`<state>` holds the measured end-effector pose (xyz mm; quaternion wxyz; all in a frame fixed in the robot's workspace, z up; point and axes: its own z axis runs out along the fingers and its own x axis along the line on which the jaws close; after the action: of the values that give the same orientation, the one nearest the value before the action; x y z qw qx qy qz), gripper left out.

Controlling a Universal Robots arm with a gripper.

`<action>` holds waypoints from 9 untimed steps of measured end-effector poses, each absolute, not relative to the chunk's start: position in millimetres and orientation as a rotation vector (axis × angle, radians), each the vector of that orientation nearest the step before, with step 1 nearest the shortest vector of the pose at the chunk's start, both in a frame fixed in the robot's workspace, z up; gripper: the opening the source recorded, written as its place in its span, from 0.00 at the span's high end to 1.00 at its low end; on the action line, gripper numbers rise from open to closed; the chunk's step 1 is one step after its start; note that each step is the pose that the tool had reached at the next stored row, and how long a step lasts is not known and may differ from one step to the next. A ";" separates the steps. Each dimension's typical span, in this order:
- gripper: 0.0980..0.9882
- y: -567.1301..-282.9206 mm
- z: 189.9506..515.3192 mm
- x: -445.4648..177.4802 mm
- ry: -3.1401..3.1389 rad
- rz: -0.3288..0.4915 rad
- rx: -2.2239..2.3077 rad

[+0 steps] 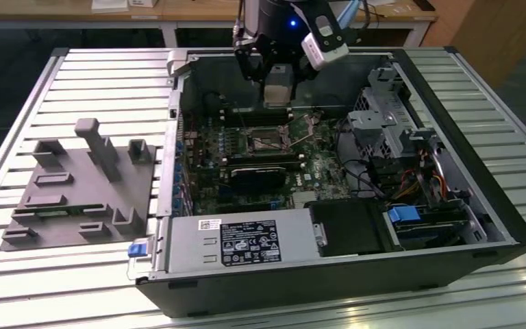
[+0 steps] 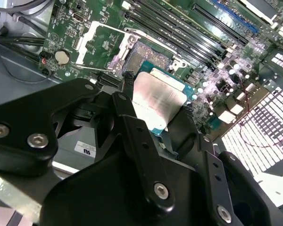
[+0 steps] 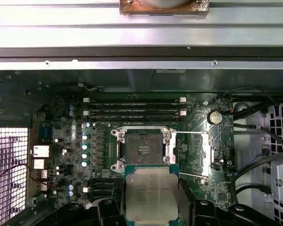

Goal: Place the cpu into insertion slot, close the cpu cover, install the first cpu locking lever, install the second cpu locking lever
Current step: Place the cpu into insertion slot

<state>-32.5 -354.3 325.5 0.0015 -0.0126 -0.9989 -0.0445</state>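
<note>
My gripper [image 3: 151,209] is shut on the cpu [image 3: 151,192], a flat silver-topped chip on a green carrier, held by its edges between black fingers [image 2: 127,110]. In both wrist views the cpu [image 2: 156,96] hangs above the board, beside the insertion slot [image 3: 144,149] and apart from it. The slot [image 2: 148,52] is uncovered, its pin field bare. The cpu cover [image 2: 101,44], a thin silver frame, stands flipped open next to the slot. In the exterior view the gripper [image 1: 278,96] hovers inside the computer case over the slot [image 1: 268,140].
Long black memory slots [image 3: 134,107] run beside the socket. A dark block [image 1: 254,177] sits near it on the board. The case wall [image 1: 179,137], a power supply [image 1: 240,240] and a drive cage [image 1: 386,130] ring the board. A grey fixture [image 1: 80,185] lies at the exterior view's left.
</note>
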 end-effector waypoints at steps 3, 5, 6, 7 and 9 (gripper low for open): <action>0.51 -354.3 320.6 -32.6 -3.139 -0.138 -0.040; 0.51 -354.3 318.0 -32.9 -3.143 -0.134 -0.048; 0.51 -354.3 316.8 -33.1 -3.146 -0.132 -0.057; 0.51 -354.3 315.7 -33.2 -3.148 -0.130 -0.073; 0.51 -354.3 313.5 -33.2 -3.150 -0.125 -0.116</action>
<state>-33.2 -354.3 313.5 -0.0064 -0.0368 -0.9985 -0.0397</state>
